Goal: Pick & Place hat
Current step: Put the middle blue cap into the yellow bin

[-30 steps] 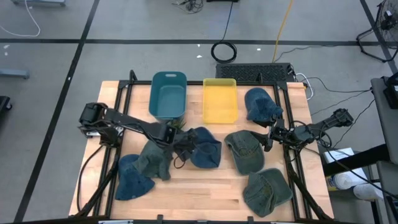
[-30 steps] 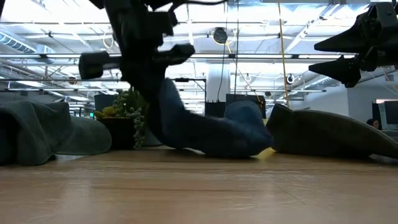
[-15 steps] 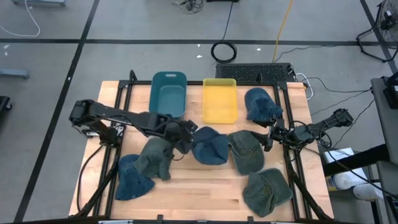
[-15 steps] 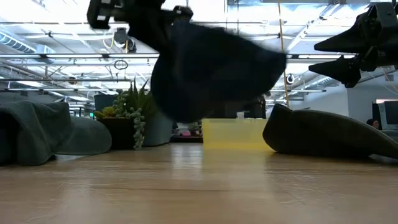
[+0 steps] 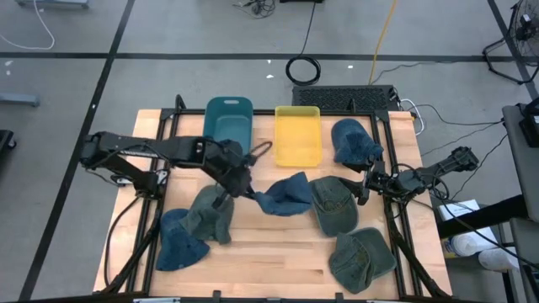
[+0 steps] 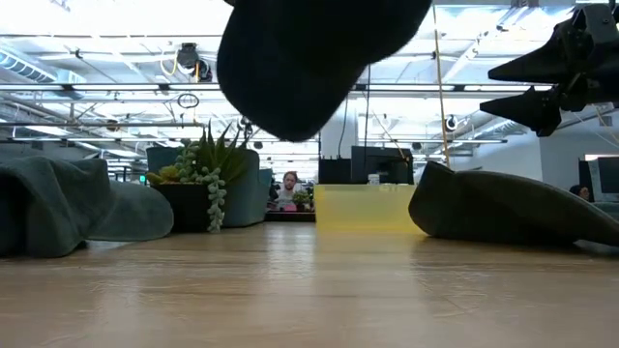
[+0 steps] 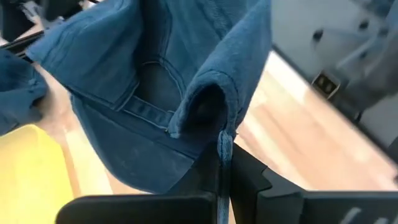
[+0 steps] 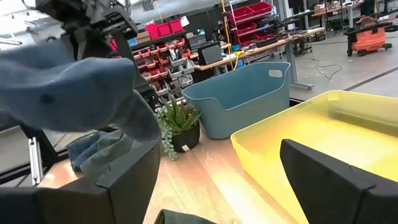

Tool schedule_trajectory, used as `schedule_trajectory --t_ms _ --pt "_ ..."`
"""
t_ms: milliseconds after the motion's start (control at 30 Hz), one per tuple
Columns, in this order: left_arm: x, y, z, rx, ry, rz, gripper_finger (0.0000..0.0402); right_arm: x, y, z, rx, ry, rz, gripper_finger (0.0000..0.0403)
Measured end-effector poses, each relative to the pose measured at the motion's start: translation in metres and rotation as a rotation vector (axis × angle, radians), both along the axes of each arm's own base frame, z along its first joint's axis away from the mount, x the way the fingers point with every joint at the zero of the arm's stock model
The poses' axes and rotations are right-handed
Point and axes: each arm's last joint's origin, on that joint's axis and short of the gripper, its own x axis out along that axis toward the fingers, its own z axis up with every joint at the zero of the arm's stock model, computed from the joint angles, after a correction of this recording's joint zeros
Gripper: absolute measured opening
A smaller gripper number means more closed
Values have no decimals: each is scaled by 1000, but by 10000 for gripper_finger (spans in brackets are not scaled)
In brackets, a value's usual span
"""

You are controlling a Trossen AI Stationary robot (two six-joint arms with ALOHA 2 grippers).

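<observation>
Left fingers (image 5: 244,190) pinch the blue hat (image 5: 285,195), stretched sideways toward the right arm.

The high view looks straight down on the whole table (image 5: 278,244). The low view sits at tabletop height, facing the room. Both wrist views look forward, close past their fingers. The yellow bin (image 5: 297,135) shows in the high, low and right wrist views.
</observation>
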Motion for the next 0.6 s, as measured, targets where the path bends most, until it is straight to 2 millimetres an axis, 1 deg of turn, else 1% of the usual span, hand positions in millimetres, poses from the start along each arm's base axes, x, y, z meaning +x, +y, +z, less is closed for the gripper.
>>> schedule_trajectory --t_ms 133,300,400,533,600 --pt "-4 7 7 -133 14 40 12 0 0 0 0 0 0 320" --pt "-7 12 21 -277 -40 9 12 0 0 0 0 0 0 320" --pt "-6 17 26 -338 -74 -2 12 0 0 0 0 0 0 320" --pt "-10 25 34 -397 -133 7 12 0 0 0 0 0 0 320" --pt "-12 28 33 -427 -164 16 12 0 0 0 0 0 0 320"
